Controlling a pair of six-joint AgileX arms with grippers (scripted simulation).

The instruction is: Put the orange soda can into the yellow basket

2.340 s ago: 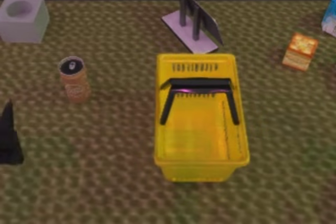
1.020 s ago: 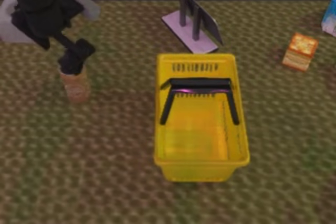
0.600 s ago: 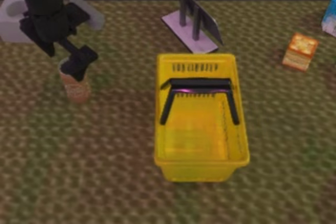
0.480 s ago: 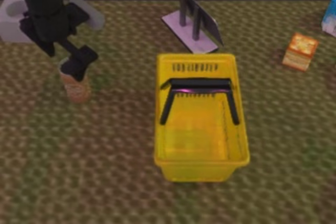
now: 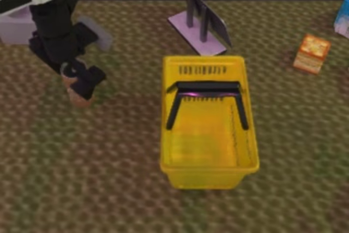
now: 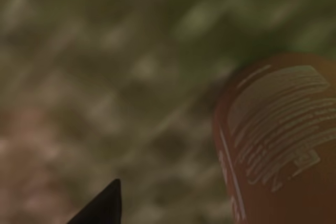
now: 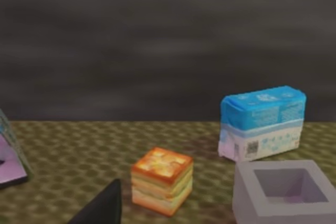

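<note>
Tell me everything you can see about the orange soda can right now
The orange soda can is a small pale-orange cylinder standing upright on the patterned table, on the left side, well apart from the yellow basket. The left gripper covers its top from above, so the lid is hidden; whether the fingers grip it cannot be told. The left wrist view shows its side close up, with faint light striped markings.

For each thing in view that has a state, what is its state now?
orange soda can: upright on the table, outside the basket.
yellow basket: upright, nothing inside, black handle folded across it.
left gripper: down over the can's top.
orange-yellow box: lying flat on the table.
</note>
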